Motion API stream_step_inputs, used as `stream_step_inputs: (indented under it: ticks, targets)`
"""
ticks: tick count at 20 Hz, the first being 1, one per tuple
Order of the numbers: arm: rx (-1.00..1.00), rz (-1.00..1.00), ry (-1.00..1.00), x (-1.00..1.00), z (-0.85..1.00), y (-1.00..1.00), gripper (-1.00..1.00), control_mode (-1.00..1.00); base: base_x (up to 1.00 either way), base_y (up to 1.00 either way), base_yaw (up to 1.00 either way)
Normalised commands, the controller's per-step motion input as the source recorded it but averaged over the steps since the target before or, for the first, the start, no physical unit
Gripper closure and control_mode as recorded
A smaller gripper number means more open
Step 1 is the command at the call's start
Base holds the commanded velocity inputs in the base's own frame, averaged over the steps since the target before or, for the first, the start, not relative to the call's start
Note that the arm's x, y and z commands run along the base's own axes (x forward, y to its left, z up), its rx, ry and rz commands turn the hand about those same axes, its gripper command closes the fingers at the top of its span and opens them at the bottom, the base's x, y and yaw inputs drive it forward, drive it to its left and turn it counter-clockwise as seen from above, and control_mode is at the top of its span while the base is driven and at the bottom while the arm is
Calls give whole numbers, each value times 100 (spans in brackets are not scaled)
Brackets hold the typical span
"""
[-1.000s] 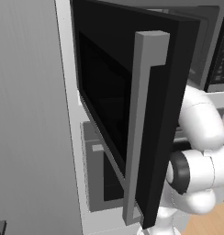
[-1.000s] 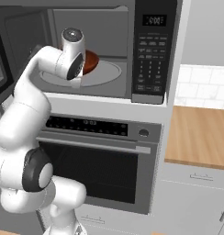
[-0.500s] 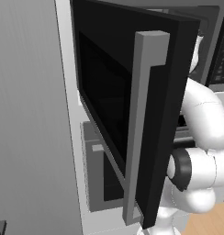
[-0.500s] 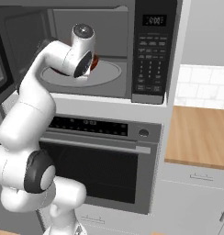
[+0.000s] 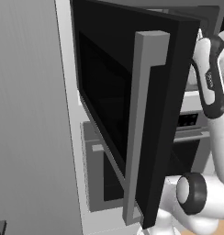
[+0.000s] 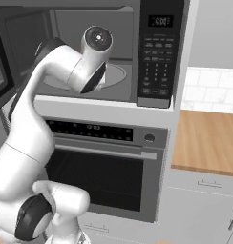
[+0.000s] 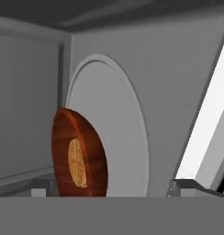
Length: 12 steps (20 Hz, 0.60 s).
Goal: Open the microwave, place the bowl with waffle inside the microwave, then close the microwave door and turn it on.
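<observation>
With the microwave door [image 5: 132,114] swung wide toward the base camera, its tall grey bar handle [image 5: 140,124] standing at the panel's free edge, the cavity of the microwave [image 6: 152,52] lies open so the arm can reach in. In the hand view the brown wooden bowl [image 7: 79,160] sits on the pale round turntable [image 7: 114,133], the waffle [image 7: 77,163] lying inside it; the picture is rolled, so the dish appears on edge at about eight o'clock, though it seems to rest flat on the plate. The gripper [image 7: 111,188] is spread wide, its two dark fingertips [image 7: 40,187] far apart at the bottom and clear of the bowl, which suggests the dish has been let go. In the right base view the white wrist blocks the cavity's mouth, with the button panel [image 6: 159,57] at three o'clock of it. Judging by this, the placing looks done; the door remains to be shut and the oven started.
</observation>
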Motion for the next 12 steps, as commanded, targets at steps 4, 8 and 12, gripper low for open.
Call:
stream_step_inputs:
  ticks: [4, 8, 12]
  targets:
    - [-2, 12, -27, -100, 9, 0, -100, -100, 0, 0, 0]
    - [-8, 5, -12, -100, 0, 0, -100, -100, 0, 0, 0]
    - [-18, 14, -4, -100, -12, 16, -100, -100, 0, 0, 0]
